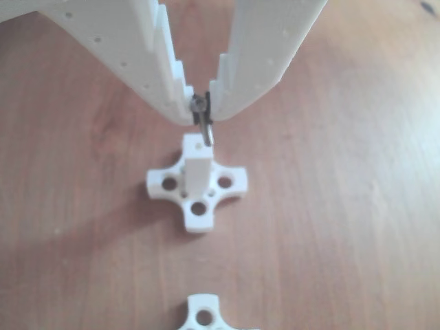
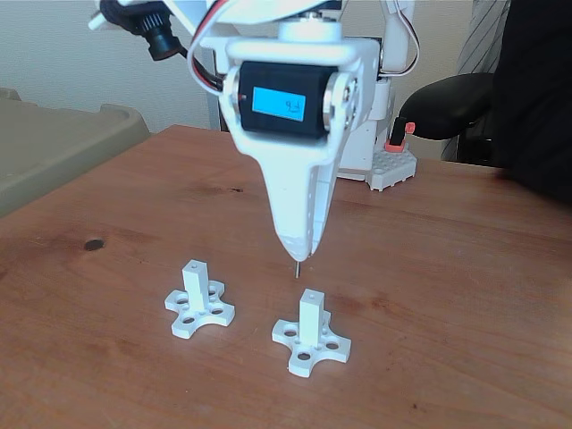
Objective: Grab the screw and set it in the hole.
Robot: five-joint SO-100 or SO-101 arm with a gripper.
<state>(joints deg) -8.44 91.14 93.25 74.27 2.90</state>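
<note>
Tool point(image 1: 201, 110) pinching screw point(image 1: 205, 129) by its head, tip w/ shank hanging just above hole point(image 1: 199, 145) in post top; nudge to align, keep vertical, lower slowly, then release.

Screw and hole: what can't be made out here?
- Screw head: pinched between the fingers, blurred in the other view.
- Screw tip against the hole: touching or above, too blurred to tell.
- Fixed view: hole too small.
- Second post: cut off by the bottom edge.
</note>
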